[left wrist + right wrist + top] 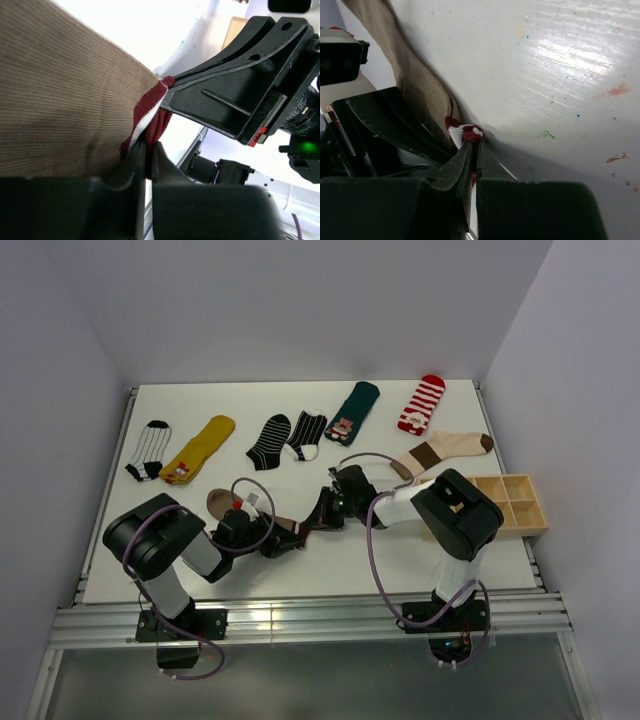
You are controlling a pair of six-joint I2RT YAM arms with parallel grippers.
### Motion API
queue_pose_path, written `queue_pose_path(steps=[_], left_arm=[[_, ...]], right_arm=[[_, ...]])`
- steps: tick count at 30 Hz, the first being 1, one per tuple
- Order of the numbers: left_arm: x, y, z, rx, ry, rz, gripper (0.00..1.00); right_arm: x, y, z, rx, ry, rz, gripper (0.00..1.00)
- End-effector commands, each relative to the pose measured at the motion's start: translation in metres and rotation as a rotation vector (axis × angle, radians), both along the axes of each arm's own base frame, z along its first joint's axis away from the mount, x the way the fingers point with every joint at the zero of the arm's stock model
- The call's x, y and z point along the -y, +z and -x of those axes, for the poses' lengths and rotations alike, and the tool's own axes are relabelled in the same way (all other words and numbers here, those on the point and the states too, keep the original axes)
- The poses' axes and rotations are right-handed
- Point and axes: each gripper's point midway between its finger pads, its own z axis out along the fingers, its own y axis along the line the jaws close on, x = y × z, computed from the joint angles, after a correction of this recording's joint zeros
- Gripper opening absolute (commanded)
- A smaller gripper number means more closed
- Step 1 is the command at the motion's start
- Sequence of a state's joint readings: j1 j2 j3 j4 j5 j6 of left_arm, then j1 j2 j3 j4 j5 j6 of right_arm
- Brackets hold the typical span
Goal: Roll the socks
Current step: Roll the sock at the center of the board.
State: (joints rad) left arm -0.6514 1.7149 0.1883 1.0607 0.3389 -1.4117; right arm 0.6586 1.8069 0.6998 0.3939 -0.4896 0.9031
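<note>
While the left pincer (148,150) clamps the brown sock (65,100) by its cuff, the right pincer (474,147) seemingly nips it too.

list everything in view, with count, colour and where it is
brown sock: one, brown with a red-and-white cuff, near side, left of centre
striped sock: one, black and white, far row, leftmost
yellow sock: one, mustard, just right of it
black sock: one, white lines, far row, middle
second black sock: one, white lines, right beside it
teal sock: one, dark teal, far row, right of centre
red sock: one, red-and-white stripes, far right
cream sock: one, brown bands, nearer than the red one
wooden tray: one, light wood, compartments, right edge
table: one, white
left gripper: black, shut on the brown sock's cuff
right gripper: black, shut on the same cuff
</note>
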Motion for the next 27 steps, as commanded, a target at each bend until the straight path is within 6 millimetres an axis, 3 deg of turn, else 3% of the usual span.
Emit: queue_pose_path(steps=[1, 3, 4, 6, 8, 11, 13, 14, 16, 17, 23, 27], left_arm=[[0.006, 0.011, -0.005, 0.045, -0.019, 0.029, 0.11], [0.005, 0.012, -0.007, 0.061, -0.02, 0.005, 0.2], [0.004, 0.011, -0.008, 0.067, -0.022, -0.009, 0.32], [0.0, 0.012, -0.012, 0.09, -0.015, -0.069, 0.43], [-0.008, 0.011, -0.01, 0.085, -0.007, -0.152, 0.48], [-0.014, 0.031, -0.028, 0.212, 0.041, -0.283, 0.55], [-0.03, 0.031, -0.037, 0.264, 0.081, -0.464, 0.56], [-0.024, 0.041, -0.031, 0.311, 0.059, -0.494, 0.56], [-0.032, 0.047, -0.037, 0.384, 0.077, -0.629, 0.55], [-0.022, 0.054, -0.032, 0.426, 0.055, -0.654, 0.55], [-0.003, 0.047, -0.017, 0.578, -0.024, -0.823, 0.52], [0.012, 0.047, -0.016, 0.635, -0.037, -0.89, 0.49]], right_arm=[[0.006, 0.004, -0.008, 0.049, -0.002, 0.091, 0.0], [0.01, 0.006, -0.009, 0.048, -0.002, 0.133, 0.0], [0.013, 0.005, -0.012, 0.058, -0.01, 0.161, 0.0], [0.017, 0.006, -0.012, 0.041, -0.012, 0.213, 0.0], [0.022, 0.006, -0.013, 0.027, -0.02, 0.271, 0.0], [0.023, 0.011, -0.019, 0.025, -0.038, 0.322, 0.0], [0.023, 0.013, -0.018, 0.002, -0.037, 0.361, 0.0], [0.029, 0.011, -0.014, -0.021, -0.042, 0.405, 0.0], [0.026, 0.016, -0.016, -0.027, -0.047, 0.425, 0.0], [0.03, 0.015, -0.014, -0.045, -0.049, 0.452, 0.0], [0.03, 0.024, -0.02, -0.055, -0.074, 0.519, 0.0], [0.027, 0.019, -0.016, -0.095, -0.047, 0.534, 0.0]])
